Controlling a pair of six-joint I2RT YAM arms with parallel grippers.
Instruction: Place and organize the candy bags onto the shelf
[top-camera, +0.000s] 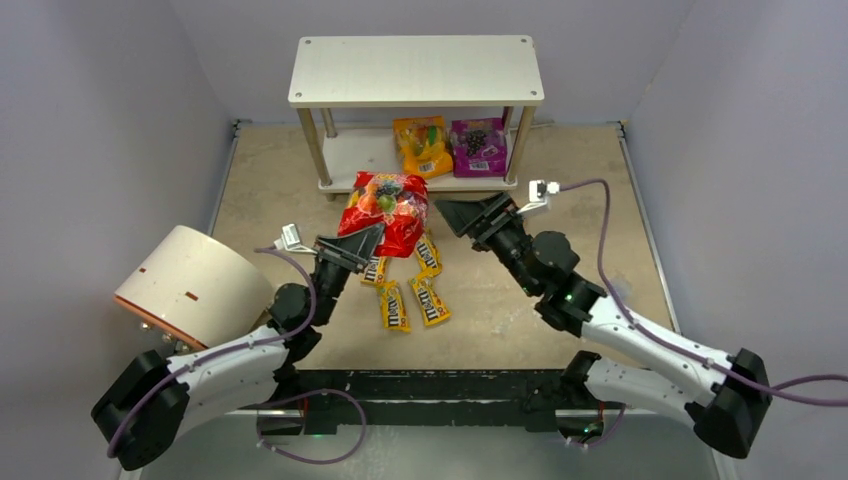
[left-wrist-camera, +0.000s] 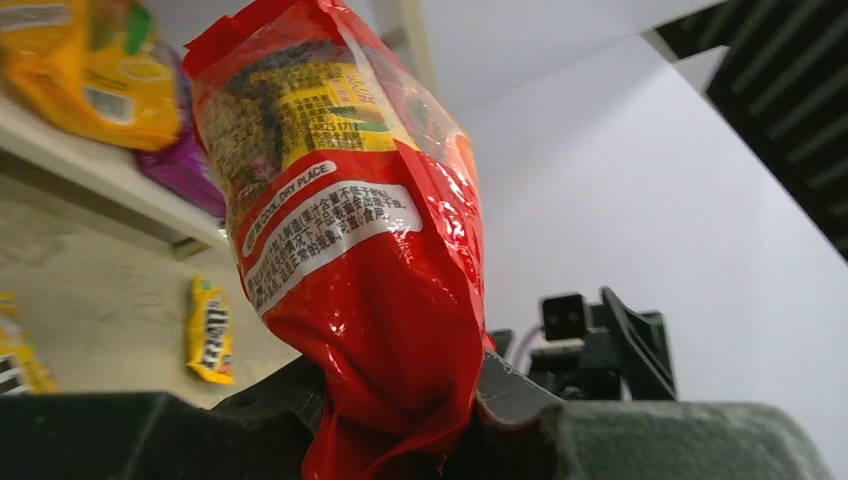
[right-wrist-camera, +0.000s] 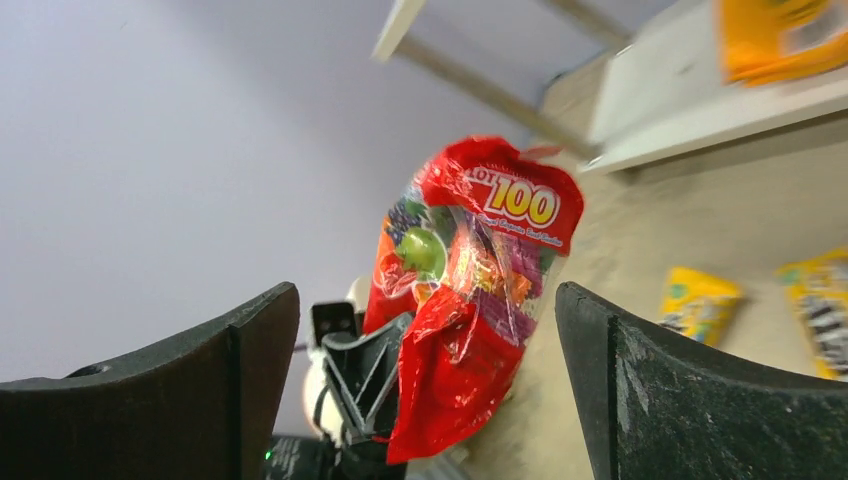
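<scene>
As seen from above, gripping red pouch (top-camera: 385, 208) by its lower end in left claw (top-camera: 366, 243), jaws narrow on the foil, pouch upright. Just right of it, right claw (top-camera: 455, 212) spread wide, holding nothing. Yellow packets (top-camera: 405, 292) on table (top-camera: 510, 300) below and beside left claw. Orange pouch (top-camera: 420, 146) and purple pouch (top-camera: 477, 146) beyond both claws, on shelf (top-camera: 415, 70) lower board.

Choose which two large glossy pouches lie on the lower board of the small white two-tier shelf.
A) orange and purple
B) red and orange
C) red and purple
A: the glossy orange pouch and the glossy purple pouch lie side by side on that board of the white two-tier shelf; the glossy red pouch is gripped by the left hand.
</scene>
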